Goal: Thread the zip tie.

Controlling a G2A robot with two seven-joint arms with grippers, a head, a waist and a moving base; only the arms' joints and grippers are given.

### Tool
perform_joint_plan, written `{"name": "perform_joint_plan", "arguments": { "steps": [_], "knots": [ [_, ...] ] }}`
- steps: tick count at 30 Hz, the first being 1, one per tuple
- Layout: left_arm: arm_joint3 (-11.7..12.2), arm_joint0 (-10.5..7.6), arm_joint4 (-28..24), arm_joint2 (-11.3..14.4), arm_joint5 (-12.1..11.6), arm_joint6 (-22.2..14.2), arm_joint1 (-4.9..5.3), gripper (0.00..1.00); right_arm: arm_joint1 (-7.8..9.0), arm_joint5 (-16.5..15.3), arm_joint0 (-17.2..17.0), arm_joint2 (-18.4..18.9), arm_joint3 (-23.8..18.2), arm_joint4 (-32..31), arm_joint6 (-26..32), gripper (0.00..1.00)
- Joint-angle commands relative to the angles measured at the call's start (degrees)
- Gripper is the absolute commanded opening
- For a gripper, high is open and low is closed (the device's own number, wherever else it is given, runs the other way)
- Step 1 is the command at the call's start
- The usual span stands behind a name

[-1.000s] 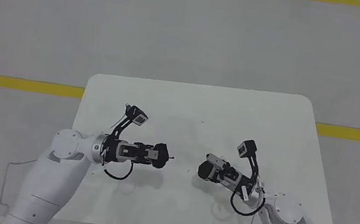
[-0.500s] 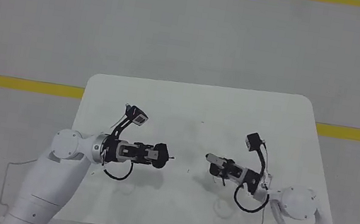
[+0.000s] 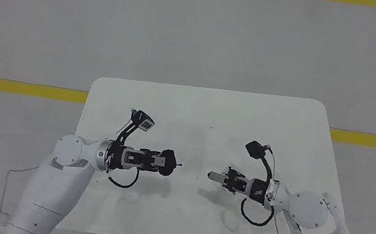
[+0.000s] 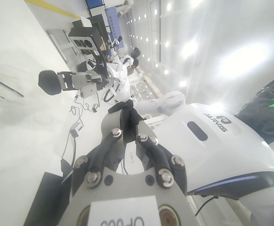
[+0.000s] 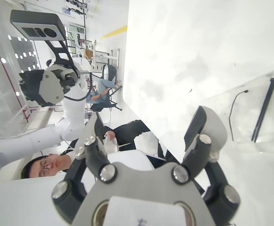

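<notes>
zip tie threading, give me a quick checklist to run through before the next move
1. Grip: the left end effector is shut on the zip tie: ok.
2. Receiving side: the right end effector is open, with nothing between its fingers: ok.
3. Alignment: the two face each other above the table, with a gap between them: ok.
4. Gap between them free of other things, by the top view: ok.
5. Which end of the tie sticks out, head or tail: cannot tell.
6. Enough tie showing past the left fingertips for the right side to take: cannot tell.
</notes>
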Motion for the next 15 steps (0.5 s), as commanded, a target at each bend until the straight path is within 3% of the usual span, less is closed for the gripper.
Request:
{"name": "perform_joint_plan", "arguments": {
  "steps": [1,10,12,15],
  "knots": [
    [0.0,0.0,0.0,0.0,0.0,0.0,0.0,0.0,0.13,0.66,0.79,-0.89,-0.49,-3.75,0.74,1.0],
    [0.0,0.0,0.0,0.0,0.0,0.0,0.0,0.0,0.31,7.51,7.58,-6.88,-2.42,-17.15,8.5,1.0],
    [0.0,0.0,0.0,0.0,0.0,0.0,0.0,0.0,0.42,6.03,9.54,-9.18,-2.56,-20.01,13.38,1.0],
    [0.0,0.0,0.0,0.0,0.0,0.0,0.0,0.0,0.41,6.09,9.8,-9.28,-2.43,-20.15,13.62,1.0]
  ]
}}
